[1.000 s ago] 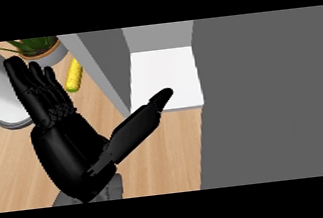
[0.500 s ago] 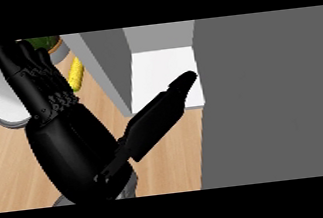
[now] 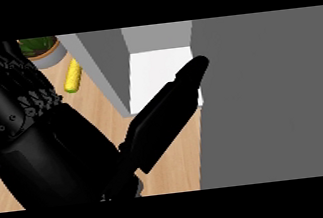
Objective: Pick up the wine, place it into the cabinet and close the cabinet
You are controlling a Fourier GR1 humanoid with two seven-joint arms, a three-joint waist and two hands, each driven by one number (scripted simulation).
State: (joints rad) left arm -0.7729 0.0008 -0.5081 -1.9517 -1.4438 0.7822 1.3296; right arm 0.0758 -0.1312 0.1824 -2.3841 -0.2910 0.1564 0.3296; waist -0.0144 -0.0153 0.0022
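Note:
My left hand [image 3: 51, 159] fills the left half of the head view, close up and open, its fingers straight and running up past the top edge. Its thumb [image 3: 171, 105] stretches up to the right, and its tip lies at the left edge of the grey cabinet door [image 3: 275, 98]. Between that door and the cabinet's grey side wall [image 3: 103, 62] a strip of the white cabinet floor [image 3: 156, 71] shows. The wine is in no view. My right hand is out of sight.
A yellow corn cob [image 3: 73, 76] lies on the wooden counter [image 3: 187, 158] left of the cabinet. Behind it stands a potted plant [image 3: 42, 46]. The grey door covers the whole right side of the view.
My left hand has moved forward and to the right and looms larger. Its thumb tip has travelled from the cabinet's opening up to the door's left edge.

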